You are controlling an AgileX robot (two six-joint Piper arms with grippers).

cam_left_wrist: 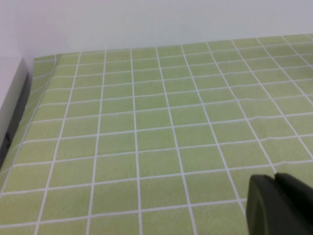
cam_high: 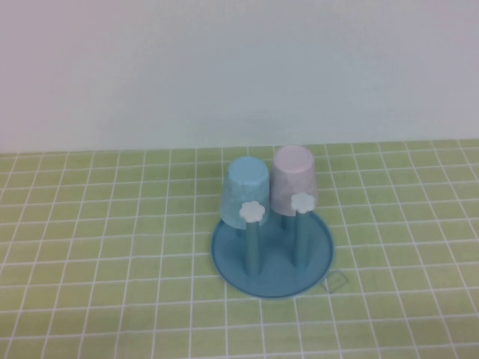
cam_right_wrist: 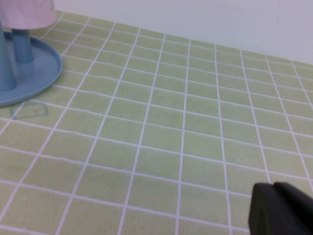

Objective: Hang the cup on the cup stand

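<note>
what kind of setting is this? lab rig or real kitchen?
Likely a lab tabletop, not a kitchen: a green gridded mat against a bare white wall, holding only the cup stand with the pink cup and a blue cup inverted on pegs. Left tool and right tool show only in their wrist views.

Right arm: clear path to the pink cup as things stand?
Probably yes: the right gripper sits over bare mat beside the cup stand; the cup hangs upside down on a peg.

Soft, even, bright light falls from overhead, without glare. The green white-gridded counter (cam_high: 112, 247) looks slightly hazy throughout. The round blue plastic cup stand (cam_high: 272, 254) casts only a faint shadow toward 6 o'clock. Both wrist views blur near their edges.
</note>
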